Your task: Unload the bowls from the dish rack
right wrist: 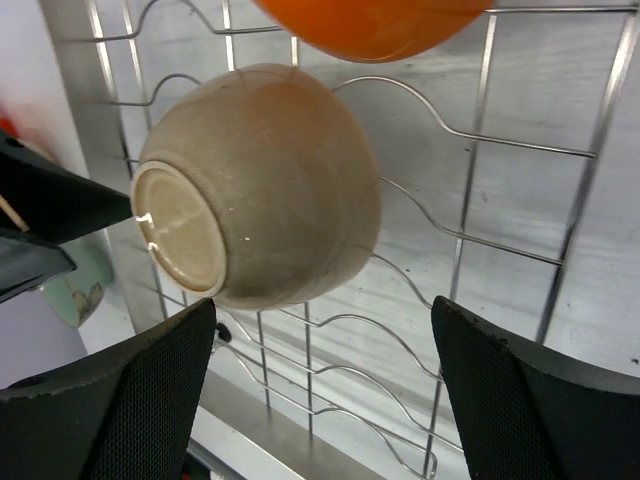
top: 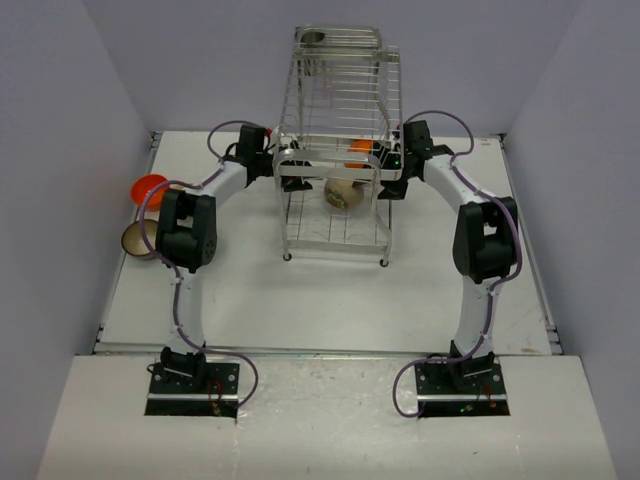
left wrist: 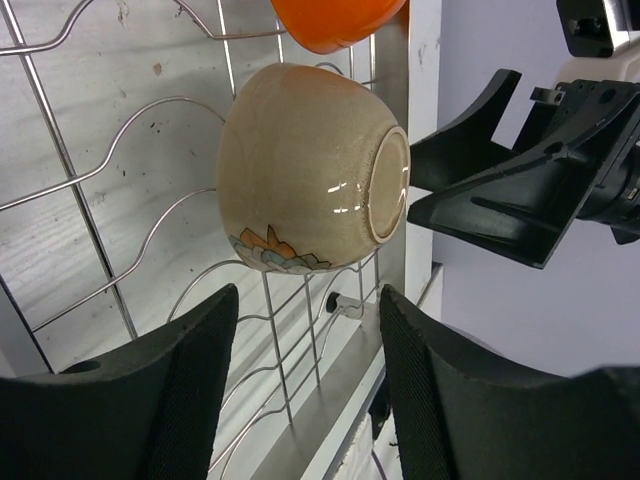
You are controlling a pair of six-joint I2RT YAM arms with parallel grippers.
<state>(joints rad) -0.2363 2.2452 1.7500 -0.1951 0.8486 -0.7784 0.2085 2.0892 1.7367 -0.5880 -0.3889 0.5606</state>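
Flanking cream-beige bowl [left wrist: 300,180] on its side in dish rack [top: 335,100] with left gripper [left wrist: 305,310] and right gripper [right wrist: 322,315], left partly open, right spread wide, gripping nothing. Next to orange bowl [right wrist: 380,20].

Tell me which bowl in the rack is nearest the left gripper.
The cream-beige bowl, directly ahead of the left gripper; the orange bowl sits beyond it.
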